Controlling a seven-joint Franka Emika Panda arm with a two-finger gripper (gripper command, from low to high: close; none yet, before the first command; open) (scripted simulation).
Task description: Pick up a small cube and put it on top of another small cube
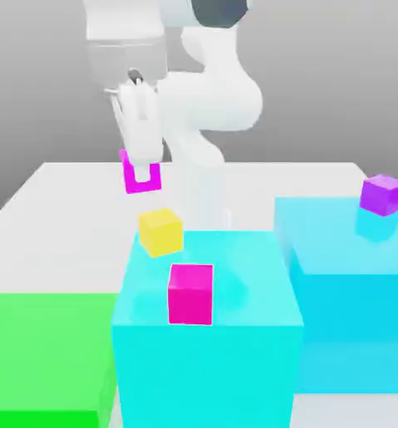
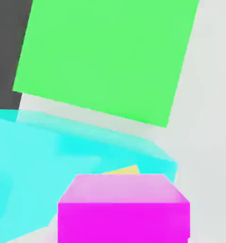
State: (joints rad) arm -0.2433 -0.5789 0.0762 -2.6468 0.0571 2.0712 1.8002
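Though airborne, small cube [image 1: 140, 178] within gripper [image 1: 141, 171]

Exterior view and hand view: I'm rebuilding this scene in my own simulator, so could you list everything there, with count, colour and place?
small cube: one, light magenta-pink, held in the air between the fingers, above the yellow cube.
yellow cube: one, yellow, on the near cyan block's far edge.
deep-pink cube: one, deep pink, on top of the near cyan block.
purple cube: one, purple, on the cyan block at the exterior view's right.
cyan blocks: two, large, cyan, centre and right.
green block: one, large, low, green, at the exterior view's left.
table: one, white, under everything.
arm: one, white, behind the blocks.
fingers: two, white, shut on the small cube.
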